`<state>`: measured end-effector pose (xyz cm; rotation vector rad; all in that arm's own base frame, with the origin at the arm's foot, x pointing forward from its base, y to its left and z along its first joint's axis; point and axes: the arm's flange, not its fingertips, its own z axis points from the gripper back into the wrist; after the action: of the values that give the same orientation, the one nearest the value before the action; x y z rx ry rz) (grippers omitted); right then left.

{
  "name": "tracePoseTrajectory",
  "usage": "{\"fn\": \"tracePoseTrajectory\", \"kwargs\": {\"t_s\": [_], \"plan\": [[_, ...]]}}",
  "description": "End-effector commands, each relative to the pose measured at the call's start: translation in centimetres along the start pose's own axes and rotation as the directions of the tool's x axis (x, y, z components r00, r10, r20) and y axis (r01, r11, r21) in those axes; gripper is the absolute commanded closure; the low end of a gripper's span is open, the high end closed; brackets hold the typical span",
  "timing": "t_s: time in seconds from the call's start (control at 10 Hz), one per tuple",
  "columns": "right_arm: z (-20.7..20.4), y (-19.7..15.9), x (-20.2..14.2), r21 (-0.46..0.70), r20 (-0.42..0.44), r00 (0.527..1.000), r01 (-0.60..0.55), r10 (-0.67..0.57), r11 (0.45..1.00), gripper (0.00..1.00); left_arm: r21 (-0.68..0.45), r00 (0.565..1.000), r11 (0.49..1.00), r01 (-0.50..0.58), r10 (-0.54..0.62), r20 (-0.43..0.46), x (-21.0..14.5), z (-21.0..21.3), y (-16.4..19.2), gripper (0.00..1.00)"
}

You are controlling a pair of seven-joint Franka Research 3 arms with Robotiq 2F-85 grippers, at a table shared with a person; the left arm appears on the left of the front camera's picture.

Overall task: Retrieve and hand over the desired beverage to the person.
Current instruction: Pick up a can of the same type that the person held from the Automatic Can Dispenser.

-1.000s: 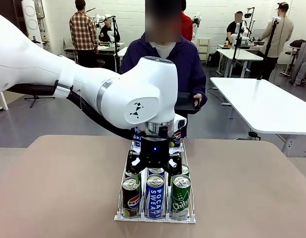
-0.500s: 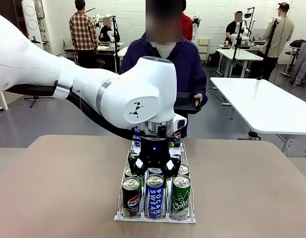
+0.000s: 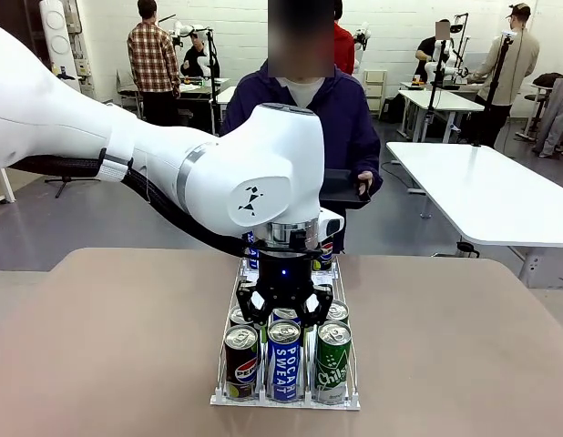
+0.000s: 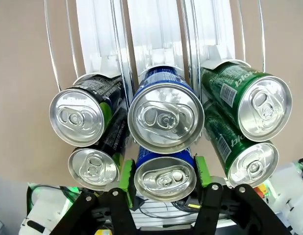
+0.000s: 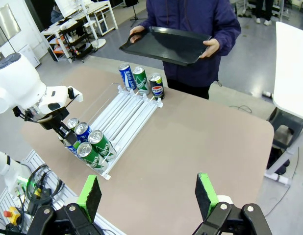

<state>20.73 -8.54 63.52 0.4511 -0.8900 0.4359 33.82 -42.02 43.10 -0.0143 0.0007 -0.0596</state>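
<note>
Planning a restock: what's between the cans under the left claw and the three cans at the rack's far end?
The rack's bare white lanes: no can sits on that stretch. The right wrist view shows it plainly.

Shiny metal cans [image 4: 164, 117], a glossy plastic rack [image 4: 156, 34], a smooth matt tabletop [image 3: 108, 346].

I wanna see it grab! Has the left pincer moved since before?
Yes. The left pincer pulled its fingers inward toward the middle lane of the rack, onto a blue can.
</note>
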Motion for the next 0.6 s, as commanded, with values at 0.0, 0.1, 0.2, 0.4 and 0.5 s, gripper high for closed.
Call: {"fn": "tracePoseTrajectory", "kwargs": {"t_s": [0.0, 0.1, 0.2, 0.4, 0.5], "plan": [[-0.1, -0.1, 0.0, 0.010, -0.003, 1.000, -0.005, 0.005, 1.000, 0.00, -0.027, 0.999, 1.000, 0.014, -0.015, -0.031, -0.5, -0.3, 0.4, 1.00], [-0.1, -0.1, 0.0, 0.010, -0.003, 1.000, -0.005, 0.005, 1.000, 0.00, -0.031, 0.999, 0.999, 0.023, -0.024, -0.033, -0.4, 0.1, 0.4, 1.00], [-0.1, -0.1, 0.0, 0.010, -0.003, 1.000, -0.005, 0.005, 1.000, 0.00, -0.024, 0.999, 0.999, 0.029, -0.029, -0.019, -0.7, 1.2, 0.3, 1.00], [-0.1, -0.1, 0.0, 0.010, -0.003, 1.000, -0.005, 0.005, 1.000, 0.00, 0.038, 1.000, 0.999, 0.021, -0.021, 0.000, -2.1, 7.2, 0.2, 0.45], [-0.1, -0.1, 0.0, 0.010, -0.003, 1.000, -0.005, 0.005, 1.000, 0.00, 0.048, 0.998, 0.999, -0.006, 0.003, 0.060, -2.9, 11.4, 0.4, 0.45]]}}
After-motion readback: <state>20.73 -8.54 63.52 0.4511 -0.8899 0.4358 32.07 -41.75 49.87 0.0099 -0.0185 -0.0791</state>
